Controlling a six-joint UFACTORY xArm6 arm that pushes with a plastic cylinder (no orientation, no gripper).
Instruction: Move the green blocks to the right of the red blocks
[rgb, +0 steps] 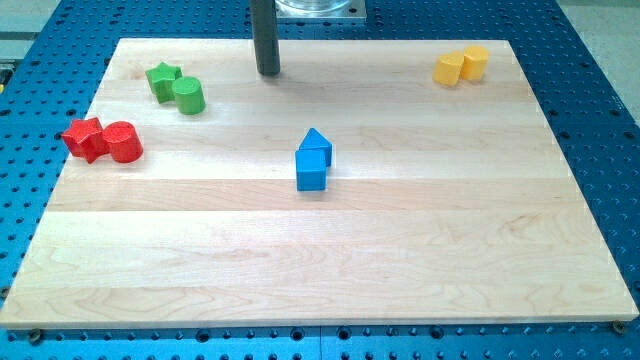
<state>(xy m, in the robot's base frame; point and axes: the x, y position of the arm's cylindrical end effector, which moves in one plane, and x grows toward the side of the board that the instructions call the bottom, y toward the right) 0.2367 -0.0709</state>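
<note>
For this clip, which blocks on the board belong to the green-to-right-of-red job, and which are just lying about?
Belongs to the job:
- green star and green cylinder, touching, near the view's top left
- red star and red cylinder, touching, below-left of the greens
- my tip, right of the greens, apart from them

Just lying about:
- two blue blocks, centre
- two yellow blocks, top right

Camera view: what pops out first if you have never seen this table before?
Bright pairs of blocks on pale wood: the blue blocks sit alone mid-board, the yellow blocks at the view's top right. At the left, the green blocks sit above the red blocks, with my tip to the greens' right.
</note>
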